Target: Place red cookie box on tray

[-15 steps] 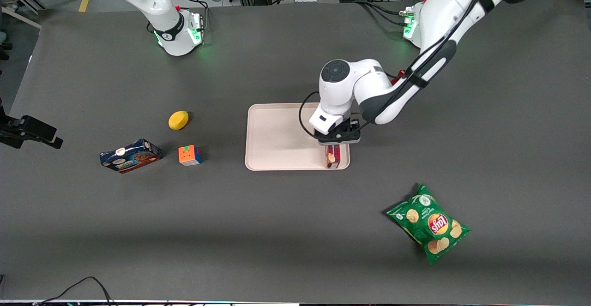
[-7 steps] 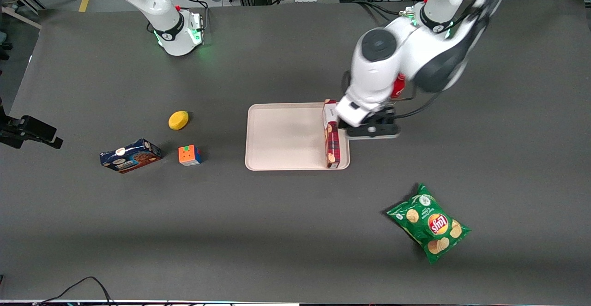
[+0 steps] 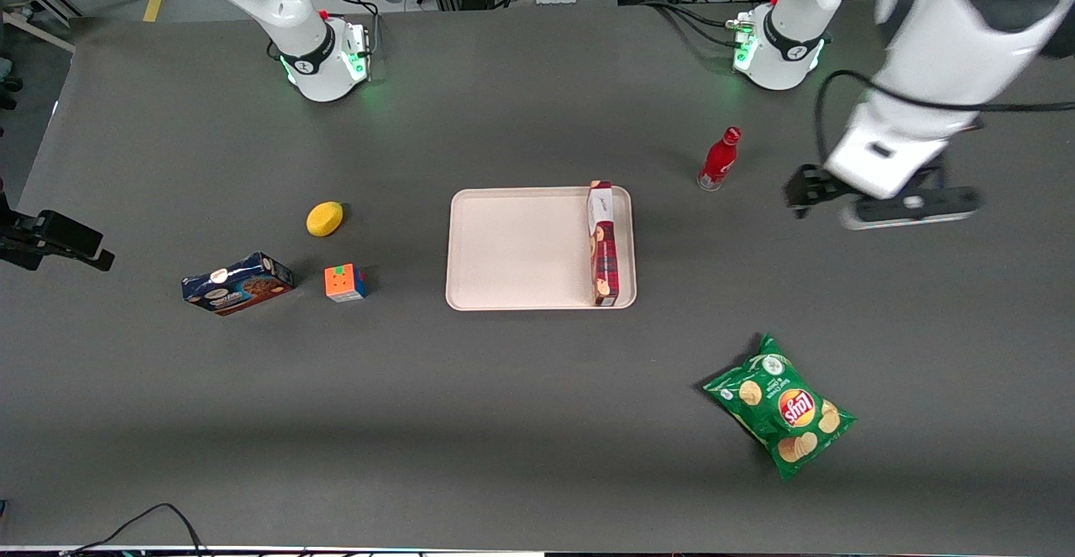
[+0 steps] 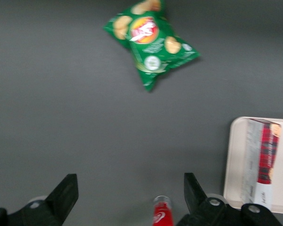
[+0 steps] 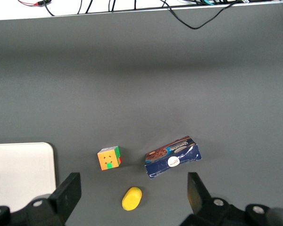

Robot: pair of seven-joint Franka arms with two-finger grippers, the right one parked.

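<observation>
The red cookie box (image 3: 602,246) stands on its long narrow side on the tray (image 3: 512,246), along the tray's rim toward the working arm's end, with its white label end farther from the front camera. Nothing touches it. The left wrist view also shows the red cookie box (image 4: 266,160) on the tray (image 4: 236,160). My gripper (image 3: 878,202) hangs high over bare table well off toward the working arm's end, past the red bottle. In the left wrist view the gripper (image 4: 129,195) is open and empty, its fingers (image 4: 66,197) spread wide.
A red bottle (image 3: 719,160) stands upright between the tray and my gripper. A green chips bag (image 3: 779,406) lies nearer the front camera. Toward the parked arm's end lie a blue cookie box (image 3: 237,283), a colour cube (image 3: 344,282) and a lemon (image 3: 324,218).
My gripper has let go of the red cookie box, risen and swung away toward the working arm's end. The box stays on the tray where it was set.
</observation>
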